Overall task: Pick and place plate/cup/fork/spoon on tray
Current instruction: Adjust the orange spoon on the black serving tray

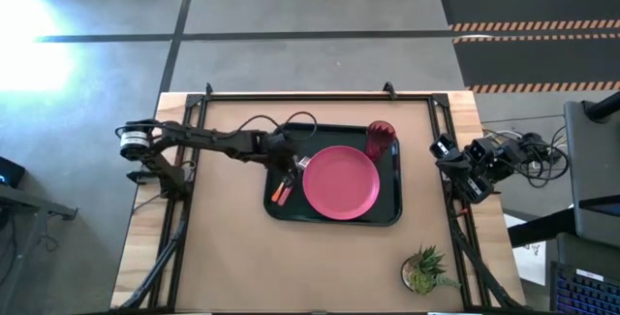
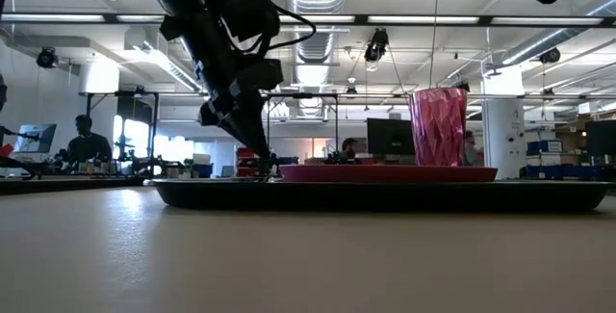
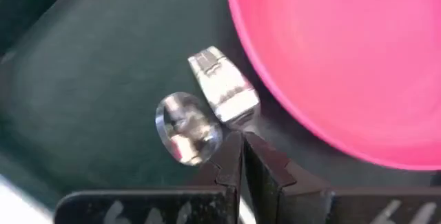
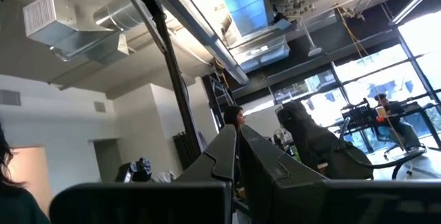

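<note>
Four pieces already sit on the tray (image 1: 389, 214): plate (image 1: 341, 181) mid-tray, cup (image 1: 380, 139) at its far right corner, fork (image 3: 222, 86) and spoon (image 3: 187, 125) by its left edge. Little seems left. Left gripper (image 3: 241, 156) hovers there, jaws together, empty; only its wrist view separates the cutlery. Right gripper (image 1: 448, 152), jaws together, waits at the table's right edge.

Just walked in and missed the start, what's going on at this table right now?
A two-armed robot is loading tableware onto a dark tray. The plate already lies in the tray, with the cup standing at its far right corner. The left gripper, fingers shut, is down over the tray's left side, right by the fork and spoon, which lie side by side next to the plate. The right gripper, also shut, waits off the tray at the table's right edge.
</note>
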Controlling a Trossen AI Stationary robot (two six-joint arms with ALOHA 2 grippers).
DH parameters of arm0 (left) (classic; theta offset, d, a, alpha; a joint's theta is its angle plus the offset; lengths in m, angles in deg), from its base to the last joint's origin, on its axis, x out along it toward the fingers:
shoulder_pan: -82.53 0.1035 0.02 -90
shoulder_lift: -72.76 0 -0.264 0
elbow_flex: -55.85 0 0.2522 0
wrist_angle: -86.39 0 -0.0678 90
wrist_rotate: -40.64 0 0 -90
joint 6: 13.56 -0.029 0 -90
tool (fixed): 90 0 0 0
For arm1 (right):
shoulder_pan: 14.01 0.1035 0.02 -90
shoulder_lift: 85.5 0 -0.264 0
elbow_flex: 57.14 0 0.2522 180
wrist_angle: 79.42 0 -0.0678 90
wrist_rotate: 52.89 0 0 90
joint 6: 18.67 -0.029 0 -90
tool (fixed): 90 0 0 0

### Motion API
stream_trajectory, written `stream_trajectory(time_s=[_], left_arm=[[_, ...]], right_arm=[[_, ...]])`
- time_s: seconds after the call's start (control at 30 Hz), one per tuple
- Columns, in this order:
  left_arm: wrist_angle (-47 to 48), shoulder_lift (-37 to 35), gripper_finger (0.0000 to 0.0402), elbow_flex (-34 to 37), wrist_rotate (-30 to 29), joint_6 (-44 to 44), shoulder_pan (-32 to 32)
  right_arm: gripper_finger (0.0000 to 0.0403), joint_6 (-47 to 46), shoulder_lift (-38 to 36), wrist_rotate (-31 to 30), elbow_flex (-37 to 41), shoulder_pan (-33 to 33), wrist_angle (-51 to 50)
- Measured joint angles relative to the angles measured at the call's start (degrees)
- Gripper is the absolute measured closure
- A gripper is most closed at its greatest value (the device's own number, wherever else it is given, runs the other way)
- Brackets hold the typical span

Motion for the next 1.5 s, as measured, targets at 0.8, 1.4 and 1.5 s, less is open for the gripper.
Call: stream_trajectory(time_s=[0.8,1.4,1.5], left_arm=[[-0.53,3.67,0.0401,2.12,0.17,-0.14,-0.01],[0.05,3.67,0.0401,3.78,-4.63,1.45,1.60],[-0.47,3.64,0.0401,3.21,-3.36,1.48,1.52]], right_arm=[[0.0394,0.00,0.02,-0.56,-0.07,0.00,-0.02],[0.0394,-0.20,0.02,-1.09,-0.07,0.00,-0.02],[0.0394,-0.20,0.02,-1.08,-0.07,0.00,-0.02]])
